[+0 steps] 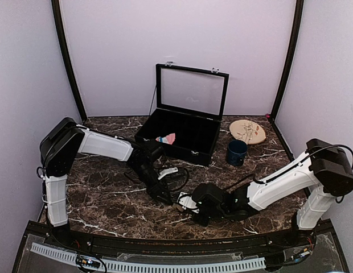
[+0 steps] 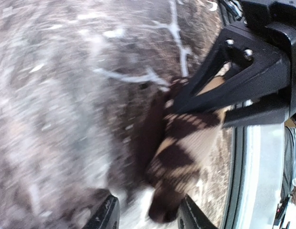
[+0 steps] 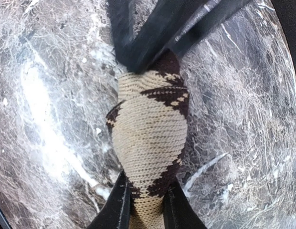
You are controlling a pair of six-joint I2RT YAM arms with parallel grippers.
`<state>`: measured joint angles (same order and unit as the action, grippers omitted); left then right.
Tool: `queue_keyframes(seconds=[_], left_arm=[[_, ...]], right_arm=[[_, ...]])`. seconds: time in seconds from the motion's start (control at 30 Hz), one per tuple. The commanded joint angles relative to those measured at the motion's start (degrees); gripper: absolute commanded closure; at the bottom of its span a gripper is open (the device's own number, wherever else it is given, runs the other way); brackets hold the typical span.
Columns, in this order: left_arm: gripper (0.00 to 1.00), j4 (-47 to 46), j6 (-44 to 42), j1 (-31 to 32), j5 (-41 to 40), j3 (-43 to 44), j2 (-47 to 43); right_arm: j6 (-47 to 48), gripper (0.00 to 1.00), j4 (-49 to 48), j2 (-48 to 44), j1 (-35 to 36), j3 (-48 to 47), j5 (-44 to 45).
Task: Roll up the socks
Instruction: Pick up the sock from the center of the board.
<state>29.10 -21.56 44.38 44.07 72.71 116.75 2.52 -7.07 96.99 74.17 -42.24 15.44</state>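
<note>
Tabletop (image 1: pixel 102 193) open all round; right tool (image 3: pixel 145 188) clamps argyle sock (image 3: pixel 150 138), left tool (image 2: pixel 149 207) seemingly parted around its end.

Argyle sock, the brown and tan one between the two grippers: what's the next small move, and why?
Probably close the left gripper on the near end of the argyle sock. The right gripper is shut on one end of it, while the left jaws stand apart around the dark end, with a gap on one side. Nothing seems to grip that end firmly enough for rolling yet.
</note>
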Motion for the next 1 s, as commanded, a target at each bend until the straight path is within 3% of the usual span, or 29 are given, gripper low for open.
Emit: queue_keyframes(seconds=[0.0, 0.47, 0.83, 0.97], left_arm=[[0.57, 2.8, 0.9, -3.2, -7.9, -2.2, -1.2], [0.57, 0.3, 2.8, -8.7, -10.1, -4.2, -8.0], [0.56, -11.9, 11.1, -16.9, -23.2, -8.0, -21.6], [0.51, -16.8, 13.9, -18.7, -29.1, -8.4, -24.9]], right_arm=[[-1.1, 0.92, 3.4, -1.2, -0.3, 1.8, 0.1], [-3.6, 0.96, 5.5, -1.3, -0.4, 1.5, -2.3], [-9.5, 1.0, 5.6, -6.3, -4.4, 1.4, -3.6], [-10.7, 1.0, 6.3, -9.1, -6.6, 0.5, -4.4]])
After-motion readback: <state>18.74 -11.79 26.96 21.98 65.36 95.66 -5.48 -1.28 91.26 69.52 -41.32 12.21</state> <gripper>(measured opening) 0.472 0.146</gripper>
